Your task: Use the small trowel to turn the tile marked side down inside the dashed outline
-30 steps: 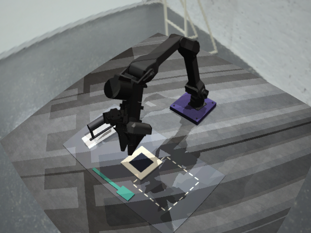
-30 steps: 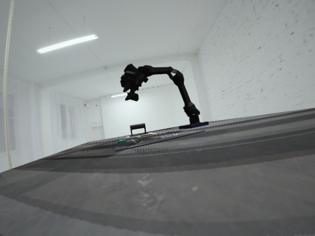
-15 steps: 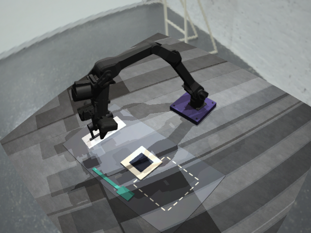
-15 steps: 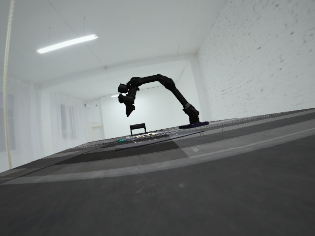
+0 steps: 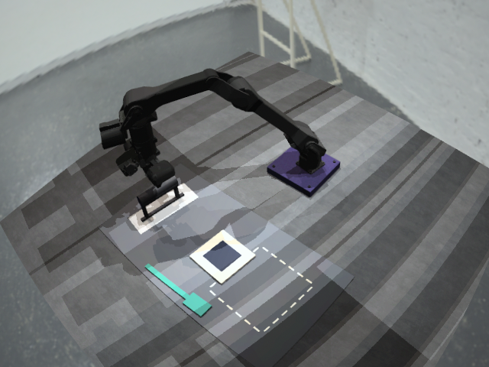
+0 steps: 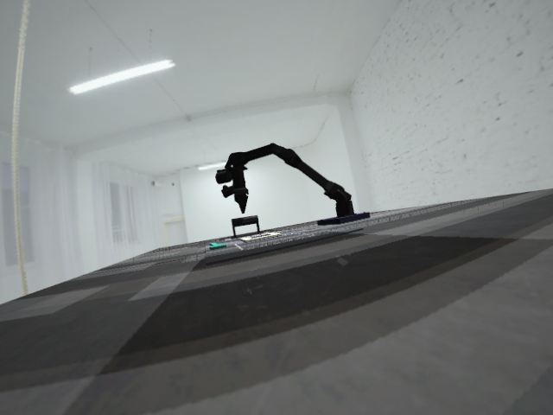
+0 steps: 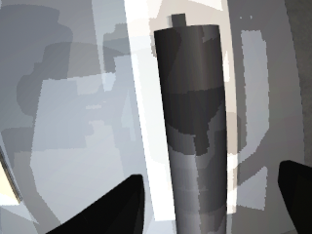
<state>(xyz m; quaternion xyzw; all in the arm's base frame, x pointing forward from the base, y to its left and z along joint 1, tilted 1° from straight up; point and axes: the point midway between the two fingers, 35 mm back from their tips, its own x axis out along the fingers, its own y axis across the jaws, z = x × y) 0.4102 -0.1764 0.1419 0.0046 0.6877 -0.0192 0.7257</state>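
Teal spatula (image 5: 177,290) flat on the mat (image 5: 331,276), blade toward the dashed outline (image 5: 292,268); claw (image 5: 160,199) open, empty

A white brick wall (image 6: 446,102) runs along the right side of the room, speckled with small dark marks. Overhead, a long fluorescent tube (image 6: 121,75) glows on the white ceiling (image 6: 250,48), and a second, smaller one (image 6: 212,166) shines farther back. Pale curtained windows (image 6: 120,209) line the left wall. A cream frame of thin bars (image 5: 293,39) stands on the grey floor (image 5: 59,99) by the far wall. The table top (image 5: 394,221) shows grey stripes and blocks.
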